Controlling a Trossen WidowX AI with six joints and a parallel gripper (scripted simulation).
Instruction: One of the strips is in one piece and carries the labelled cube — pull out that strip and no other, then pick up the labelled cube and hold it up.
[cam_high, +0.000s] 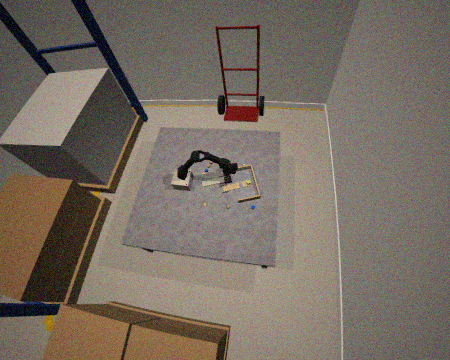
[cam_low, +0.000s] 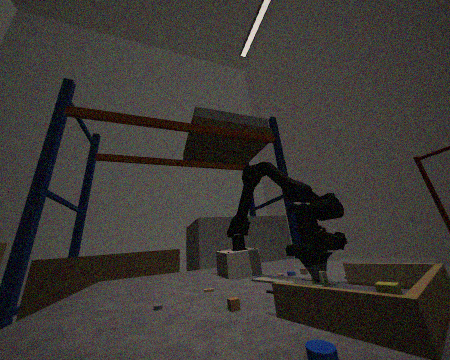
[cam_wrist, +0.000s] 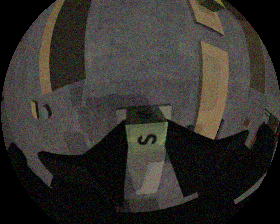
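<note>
A pale green cube marked "S" (cam_wrist: 146, 138) sits on a light strip (cam_wrist: 145, 181) (cam_high: 211, 183) that runs from the wooden frame (cam_high: 256, 182) (cam_low: 350, 306) towards the arm's base. My gripper (cam_wrist: 143, 123) (cam_high: 228, 177) (cam_low: 320, 274) is down at the strip, with its dark fingers against both sides of the labelled cube. In the exterior view the fingertips reach down behind the frame's front wall. A tan strip (cam_high: 231, 187) (cam_wrist: 213, 78) lies beside the light one. A yellow cube (cam_high: 246, 183) (cam_low: 388, 286) rests further inside the frame.
The arm's white base block (cam_high: 181, 180) (cam_low: 237, 263) stands left of the frame. A blue cylinder (cam_high: 252, 206) (cam_low: 321, 349) and small loose cubes (cam_low: 233, 303) lie on the grey mat (cam_high: 200, 235). A red hand truck (cam_high: 240, 70), shelving and boxes stand around.
</note>
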